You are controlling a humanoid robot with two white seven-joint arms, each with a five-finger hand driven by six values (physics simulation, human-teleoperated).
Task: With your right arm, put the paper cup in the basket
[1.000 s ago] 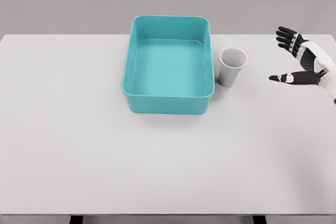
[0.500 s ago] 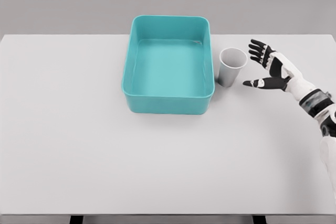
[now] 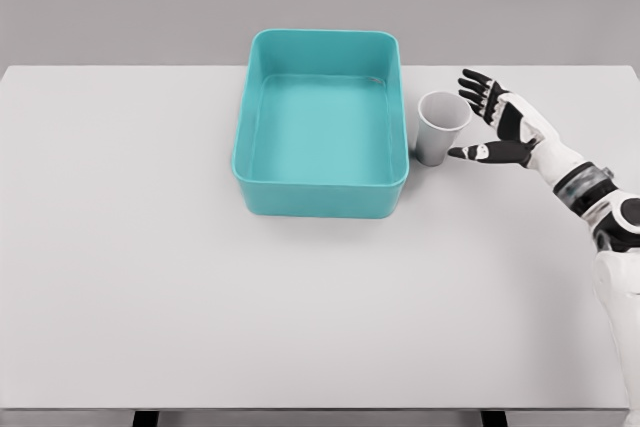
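From my station I saw the small white paper cup (image 3: pixel 441 128) standing upright on the flat white bench (image 3: pixel 200 287), just beside the right wall of the teal rectangular plastic basket (image 3: pixel 321 185), at about three o'clock from the basket's middle. I could not tell whether cup and basket touched. My right hand (image 3: pixel 497 125), black-fingered on a white arm that entered from the lower right, sat at three o'clock from the cup and very near it. Its fingers (image 3: pixel 474 86) were spread wide, the thumb reaching toward the cup's lower side, and it had hold of nothing. The basket lay open-topped, at twelve o'clock from the bench's centre.
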